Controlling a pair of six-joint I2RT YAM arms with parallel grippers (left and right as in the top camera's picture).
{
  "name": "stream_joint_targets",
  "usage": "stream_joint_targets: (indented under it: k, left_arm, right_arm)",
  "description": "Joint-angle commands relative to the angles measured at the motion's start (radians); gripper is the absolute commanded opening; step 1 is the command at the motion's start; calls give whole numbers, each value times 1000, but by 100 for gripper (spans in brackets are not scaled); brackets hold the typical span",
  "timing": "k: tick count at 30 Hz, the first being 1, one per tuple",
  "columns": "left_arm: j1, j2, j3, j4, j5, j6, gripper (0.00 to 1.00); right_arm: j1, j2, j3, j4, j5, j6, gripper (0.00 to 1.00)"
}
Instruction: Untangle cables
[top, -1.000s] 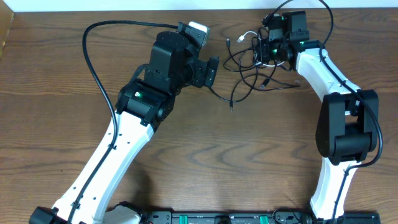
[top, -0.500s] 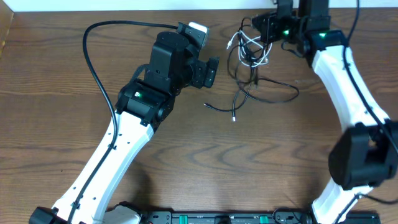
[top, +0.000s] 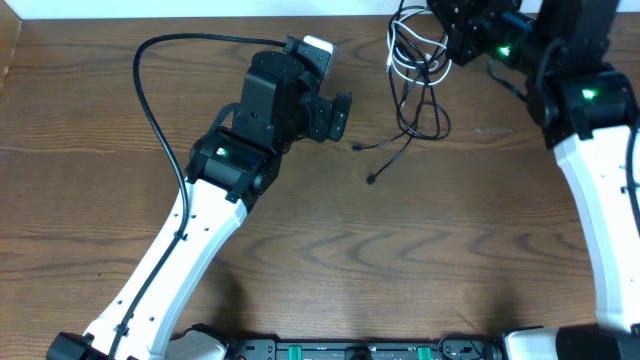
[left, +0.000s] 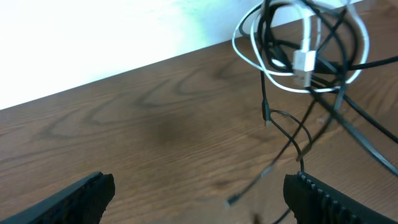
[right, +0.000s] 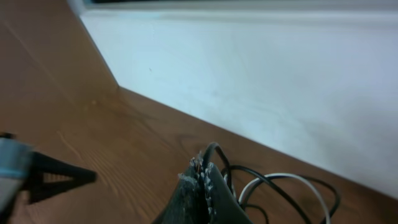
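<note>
"Starting at the left: what does the left gripper (left: 199, 196) have hold of?"

"Nothing. Its jaws stand wide apart over the bare wooden table (top: 400, 260). The two fingertips (left: 87, 193) sit at the bottom corners of the left wrist view, with a thin black cable end showing between them."

"And the cables (top: 405, 62), where do they lie from those jaws?"

"To the right of them and farther toward the white wall (left: 93, 50), mostly outside the gap. They make one tangled bunch: a white cable (left: 306, 28) in a loop, its white plug (left: 303, 62) in the middle, and black cables (left: 265, 37) threaded through the loop. Two thin black ends trail down toward the left gripper. One small plug (top: 372, 180) hangs in the air between the arms, apart from the fingers."

"Then the right gripper (right: 200, 177)?"

"Pressed shut on the top of the bunch, near the far edge of the table by the wall. In the right wrist view a black loop and the white cable come out just beside its closed tips. The bunch hangs below it. How much of it rests on the wood I cannot tell."
</note>
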Motion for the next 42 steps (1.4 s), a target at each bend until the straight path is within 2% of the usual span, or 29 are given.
stream_joint_targets:
  k: [1,7,10,11,12,17,22,28,32,33,36,37,41,42]
  left_arm:
    - [-1,2,26,10,-13,6,91]
    - [-1,35,25,40,-12,2,92]
    - [-1,52,25,55,11,-6,92]
    - [-1,52,25,55,18,-6,92]
    - [-1,47,25,55,30,-6,92]
    - [-1,8,25,56,33,-13,92]
    - [-2,-68,25,33,34,-29,92]
    - [-2,-175,25,-10,55,-27,92]
    - [-2,-183,25,-21,55,-28,92]
    - [-2,-183,25,-25,56,-28,92]
    - [-2,-183,25,-27,55,-28,92]
    - [-2,-183,25,-27,55,-28,92]
    - [-2,-183,25,-27,55,-28,92]
    - [-2,-183,25,-27,55,-28,92]
  right_arm:
    - [30,-74,29,6,-14,16,1]
    - [34,-132,29,0,-15,58,1]
    - [34,-139,29,-68,1,24,2]
    - [34,-135,29,-104,36,6,8]
    - [34,-121,28,-170,109,-26,22]
    - [34,-26,27,-286,171,-94,53]
    - [34,113,27,-303,170,-93,65]
    - [50,361,27,-280,151,-93,64]
    - [67,489,27,-274,151,-134,65]
    - [71,517,27,-273,151,-138,60]
    - [88,588,27,-270,147,-138,29]
    - [93,600,27,-270,142,-138,29]
    - [126,645,27,-269,129,-147,47]
    - [132,646,27,-269,129,-153,48]
